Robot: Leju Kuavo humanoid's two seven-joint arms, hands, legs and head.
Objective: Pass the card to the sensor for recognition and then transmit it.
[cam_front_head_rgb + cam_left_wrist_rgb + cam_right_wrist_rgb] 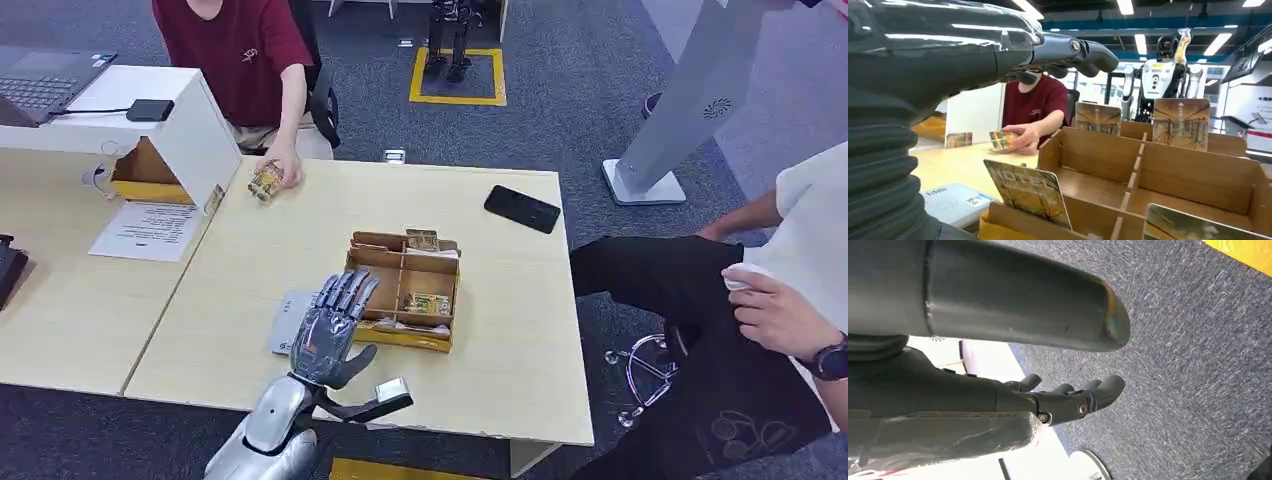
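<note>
From the head view the left hand [335, 325] hovers over the desk [250, 250] near its front edge, fingers [345, 290] stretched out and slightly apart, holding nothing, their tips reaching the near-left corner of the cardboard tray [403, 290]. Beneath the palm lies a flat grey-white sensor pad [283, 322], partly covered by the hand. The tray sits at the desk's middle, divided into compartments, with cards standing or lying in several of them.

The left wrist view shows what the head view flattens: a card marked HOTEL [1029, 191] stands tilted in the tray's nearest compartment, two more cards lean upright at the far wall, and the fingers [1083, 52] hang above the tray without touching any card.

At the far edge a person in a red shirt [235, 50] rests a hand on a small stack of cards [265, 182]. A black phone [522, 209] lies near the far right corner. A second person sits just off the right edge.

The right hand [1068, 397] hangs over grey carpet, fingers stretched out, holding nothing.
</note>
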